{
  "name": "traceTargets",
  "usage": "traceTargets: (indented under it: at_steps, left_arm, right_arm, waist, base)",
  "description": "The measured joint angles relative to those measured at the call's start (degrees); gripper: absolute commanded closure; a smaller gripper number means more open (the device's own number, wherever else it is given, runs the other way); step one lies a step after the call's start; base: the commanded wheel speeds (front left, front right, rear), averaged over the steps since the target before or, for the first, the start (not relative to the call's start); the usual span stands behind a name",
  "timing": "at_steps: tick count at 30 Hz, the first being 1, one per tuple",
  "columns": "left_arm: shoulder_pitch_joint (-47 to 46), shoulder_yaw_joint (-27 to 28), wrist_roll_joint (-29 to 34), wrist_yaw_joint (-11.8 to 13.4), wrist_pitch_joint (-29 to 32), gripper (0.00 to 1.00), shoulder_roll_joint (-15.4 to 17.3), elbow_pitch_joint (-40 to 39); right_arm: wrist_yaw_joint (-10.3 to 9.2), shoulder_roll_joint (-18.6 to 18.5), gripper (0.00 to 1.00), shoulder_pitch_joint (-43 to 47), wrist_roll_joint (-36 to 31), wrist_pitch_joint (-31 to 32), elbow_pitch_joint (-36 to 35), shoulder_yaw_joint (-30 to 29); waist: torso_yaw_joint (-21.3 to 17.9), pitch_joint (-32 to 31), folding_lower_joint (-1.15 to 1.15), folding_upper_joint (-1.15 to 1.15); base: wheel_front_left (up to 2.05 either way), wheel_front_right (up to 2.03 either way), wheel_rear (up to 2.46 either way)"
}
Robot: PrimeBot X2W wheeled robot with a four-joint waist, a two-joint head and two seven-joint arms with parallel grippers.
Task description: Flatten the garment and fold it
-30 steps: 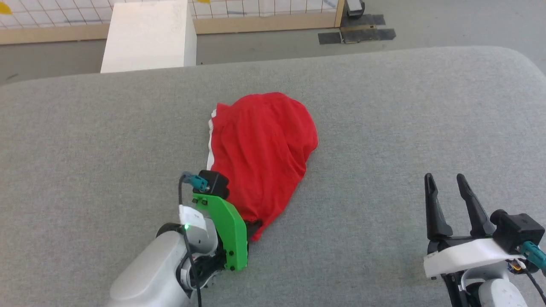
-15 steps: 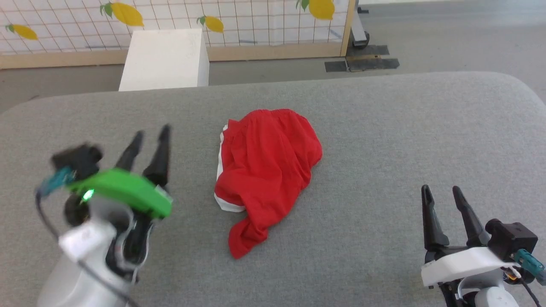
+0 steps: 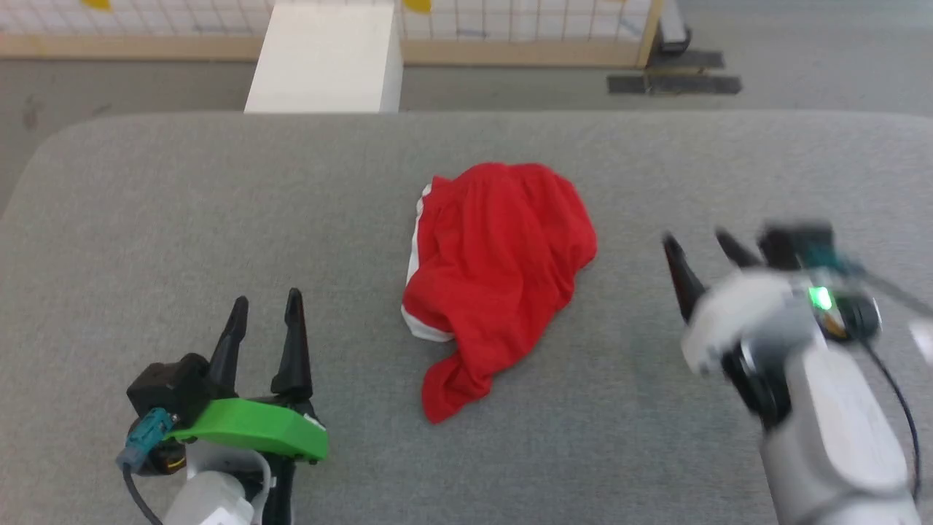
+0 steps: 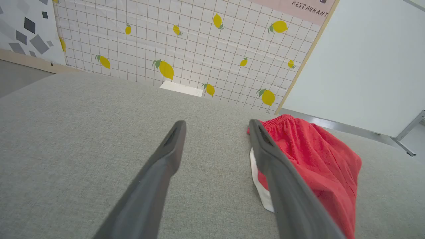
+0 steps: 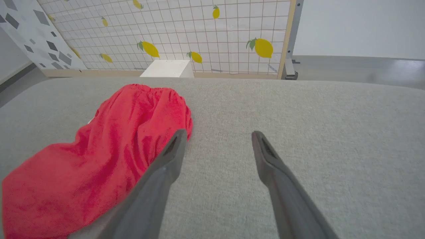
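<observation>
At the left, the left claw (image 3: 267, 297) is held spread and empty above the grey bench (image 3: 182, 219), well apart from the cloth; in the left wrist view the same claw (image 4: 216, 123) is seen with its fingers parted and nothing between them. In the middle of the bench lies the garment (image 3: 503, 270), bunched into a lump, with a white stripe down its left edge, a gathered waistband at the far end and a twisted tail pointing toward the robot. At the right, the right claw (image 3: 694, 239) is also spread and empty, blurred, just beside the garment's right edge. The step in hand is judged to be the flattening. It would be best served if the right edge near the waistband were pinched through one layer only and drawn outward low over the bench, with the striped left edge taken by the other claw so that the cloth is tensioned, not dragged. Compared with half a second earlier, the left arm has been lowered from a raised, blurred pose to the lower left. The garment's shape is unchanged, though the camera has shifted. The right arm has been moved from its rest toward the cloth.
</observation>
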Motion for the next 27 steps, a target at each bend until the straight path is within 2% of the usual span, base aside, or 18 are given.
traceTargets:
  at_steps: [5,10,15,19,20,21,27]
  left_arm:
    - [-1.35,0.32,1.67,-2.72,0.0,0.0,-2.23,0.0]
    - [-4.85,0.27,3.31,-5.35,0.0,0.0,-4.31,0.32]
    - [-6.33,0.49,5.17,-7.1,0.0,0.0,-6.05,1.04]
    - [-6.5,1.34,6.04,-8.11,0.0,0.0,-7.05,2.05]
    - [-6.5,1.49,6.3,-8.28,0.0,0.0,-7.22,2.31]
    - [-6.5,1.63,6.45,-8.36,0.0,0.0,-7.33,2.47]
    - [-6.4,2.4,7.93,-8.99,0.0,0.0,-7.95,3.65]
  right_arm:
    - [0.01,0.15,0.0,-15.37,-4.16,10.1,10.35,4.21]
    - [0.01,0.08,0.0,-24.67,-9.9,21.07,20.94,4.08]
    - [0.01,0.03,0.0,-27.47,-10.78,25.35,27.1,6.87]
    - [-0.02,-0.34,0.0,-29.19,-8.91,25.1,28.92,7.93]
    - [-0.02,-0.34,0.84,-29.63,-8.48,24.49,29.19,7.93]
    - [-0.02,-0.33,1.0,-29.88,-8.21,23.74,29.37,7.88]
    - [-0.01,0.12,1.0,-29.17,-3.5,15.36,28.77,5.31]
  waist:
    - [2.08,3.47,0.0,0.0]
    - [5.08,7.2,0.0,0.0]
    - [8.0,10.32,0.0,0.0]
    - [9.77,12.16,0.0,0.0]
    - [10.03,12.43,0.0,0.0]
    - [10.11,12.5,0.01,0.0]
    - [9.39,11.13,0.0,0.0]
  base:
    - [0.0,0.0,0.0]
    - [0.0,0.0,0.0]
    - [0.0,0.0,0.0]
    - [0.0,0.0,0.0]
    - [0.0,0.0,0.0]
    - [0.0,0.0,0.0]
    - [0.0,0.0,0.0]
